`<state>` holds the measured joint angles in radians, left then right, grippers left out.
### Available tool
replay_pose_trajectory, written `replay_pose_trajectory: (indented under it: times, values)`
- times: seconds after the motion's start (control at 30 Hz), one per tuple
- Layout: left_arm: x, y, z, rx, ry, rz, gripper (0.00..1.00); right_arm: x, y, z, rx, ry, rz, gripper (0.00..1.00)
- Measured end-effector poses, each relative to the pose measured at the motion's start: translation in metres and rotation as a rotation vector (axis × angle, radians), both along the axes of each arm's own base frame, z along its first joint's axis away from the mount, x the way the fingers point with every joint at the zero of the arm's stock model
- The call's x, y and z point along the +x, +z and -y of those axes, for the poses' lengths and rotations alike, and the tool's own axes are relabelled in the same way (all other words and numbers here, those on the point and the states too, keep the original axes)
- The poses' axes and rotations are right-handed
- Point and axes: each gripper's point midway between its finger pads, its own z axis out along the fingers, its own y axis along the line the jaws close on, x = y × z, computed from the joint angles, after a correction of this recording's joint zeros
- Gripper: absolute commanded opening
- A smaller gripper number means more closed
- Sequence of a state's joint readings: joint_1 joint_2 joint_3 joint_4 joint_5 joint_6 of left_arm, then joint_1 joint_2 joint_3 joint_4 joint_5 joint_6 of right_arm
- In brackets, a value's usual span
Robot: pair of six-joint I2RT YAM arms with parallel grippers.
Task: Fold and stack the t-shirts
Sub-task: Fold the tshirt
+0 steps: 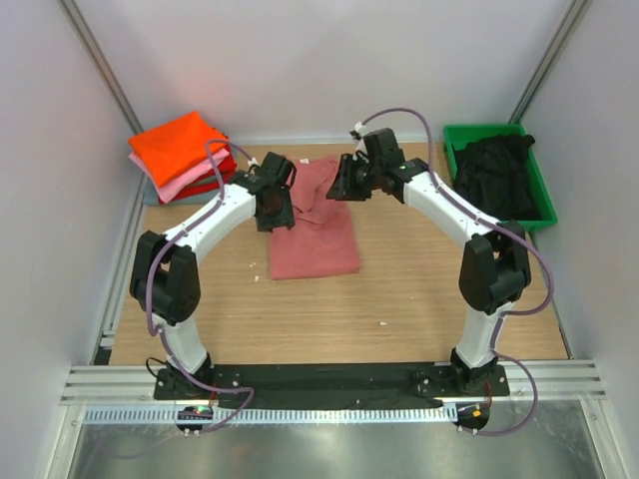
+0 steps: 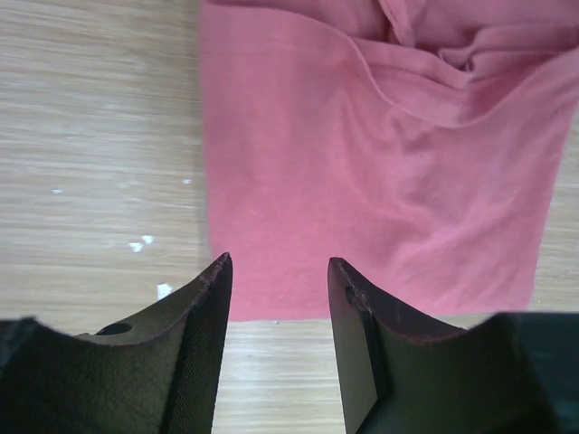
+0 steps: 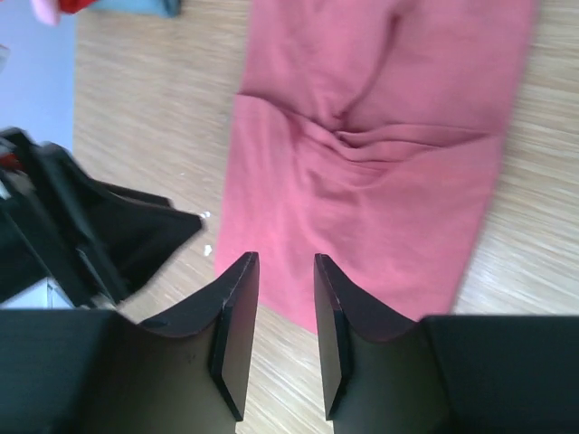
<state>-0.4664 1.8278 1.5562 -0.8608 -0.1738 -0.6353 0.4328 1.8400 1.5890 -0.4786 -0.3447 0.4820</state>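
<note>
A faded salmon-red t-shirt (image 1: 315,239) lies on the table as a long strip, rumpled at its far end. It fills the left wrist view (image 2: 380,154) and the right wrist view (image 3: 380,154). My left gripper (image 1: 278,212) hovers over the shirt's far left edge, open and empty (image 2: 280,262). My right gripper (image 1: 337,190) hovers over the shirt's far right part, open and empty (image 3: 284,260). A folded stack with an orange t-shirt (image 1: 180,145) on top and pink and red layers under it sits at the back left. A black t-shirt (image 1: 496,170) lies crumpled in the bin.
The green plastic bin (image 1: 544,205) stands at the back right of the wooden table (image 1: 419,299). White walls close in the back and sides. My left gripper (image 3: 99,235) shows at the left of the right wrist view. Small white specks (image 2: 140,244) lie on the wood.
</note>
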Motion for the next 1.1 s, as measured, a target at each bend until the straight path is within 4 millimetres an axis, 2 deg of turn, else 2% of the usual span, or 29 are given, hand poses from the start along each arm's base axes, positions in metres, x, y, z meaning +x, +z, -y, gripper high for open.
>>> replay_pose_trajectory:
  times: [0.03, 0.1, 0.2, 0.27, 0.37, 0.47, 0.57, 0.73, 0.87, 1.0, 1.1]
  values:
    - [-0.004, -0.002, 0.005, -0.017, -0.005, 0.001, 0.47, -0.003, 0.001, -0.009, 0.008, 0.018, 0.010, 0.31]
    - [-0.015, -0.017, 0.013, -0.040, -0.017, -0.014, 0.46, -0.009, -0.011, -0.027, -0.001, 0.054, -0.007, 0.29]
    - [-0.032, -0.044, 0.016, -0.047, -0.015, -0.065, 0.45, -0.018, -0.050, -0.051, -0.051, 0.099, -0.077, 0.28]
    - [-0.045, -0.062, 0.014, -0.042, -0.009, -0.103, 0.44, -0.023, -0.078, -0.060, -0.104, 0.111, -0.132, 0.27]
    - [-0.062, -0.085, 0.012, -0.039, 0.003, -0.141, 0.44, -0.032, -0.115, -0.065, -0.182, 0.121, -0.202, 0.27]
    - [-0.073, -0.098, 0.009, -0.045, 0.018, -0.157, 0.43, -0.031, -0.134, -0.061, -0.244, 0.108, -0.238, 0.27]
    - [-0.073, -0.098, 0.011, -0.067, 0.019, -0.134, 0.43, -0.017, -0.136, -0.058, -0.284, 0.082, -0.226, 0.27]
    - [-0.073, -0.098, 0.012, -0.075, 0.023, -0.124, 0.43, 0.022, -0.129, -0.059, -0.307, 0.046, -0.161, 0.27]
    - [-0.073, -0.098, 0.012, -0.076, 0.023, -0.121, 0.42, 0.059, -0.132, -0.055, -0.325, 0.013, -0.126, 0.27]
    - [-0.074, -0.098, 0.011, -0.076, 0.022, -0.117, 0.42, 0.092, -0.135, -0.042, -0.325, -0.034, -0.095, 0.28]
    - [-0.075, -0.096, 0.011, -0.067, 0.019, -0.109, 0.42, 0.103, -0.129, -0.026, -0.326, -0.066, -0.083, 0.30]
